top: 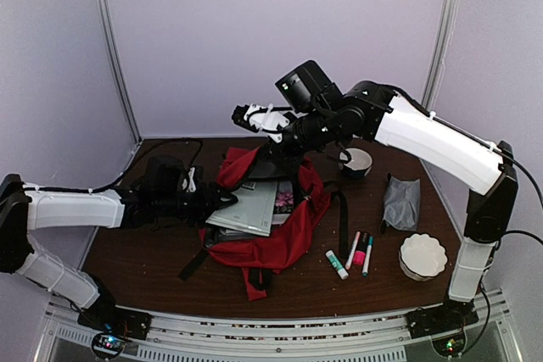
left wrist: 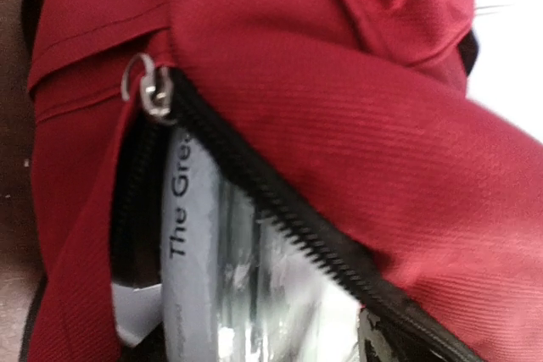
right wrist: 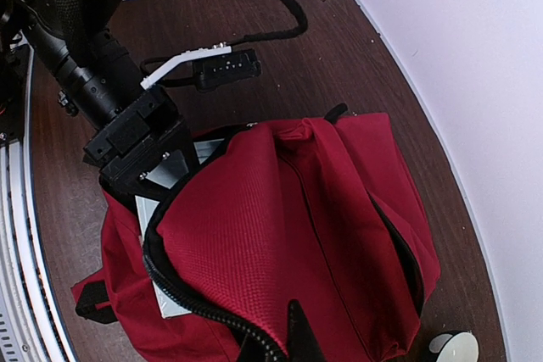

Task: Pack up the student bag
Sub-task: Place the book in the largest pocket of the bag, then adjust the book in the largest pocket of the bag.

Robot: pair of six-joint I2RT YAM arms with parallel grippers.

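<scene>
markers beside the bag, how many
4, side by side right of the student bag: a green-capped marker nearest the front, then a pink-white marker, a pink-black marker and a teal marker. More may be hidden inside the bag.

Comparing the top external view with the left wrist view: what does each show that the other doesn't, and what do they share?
Only the top external view shows the table to the right of the bag, with the grey pouch, the white fluted bowl and a row of markers.
Only the left wrist view shows the metal zip pull at the end of the opening, and lettering starting "The Gre" on the spine of the book.
Both show the red student bag unzipped with that book inside.
</scene>
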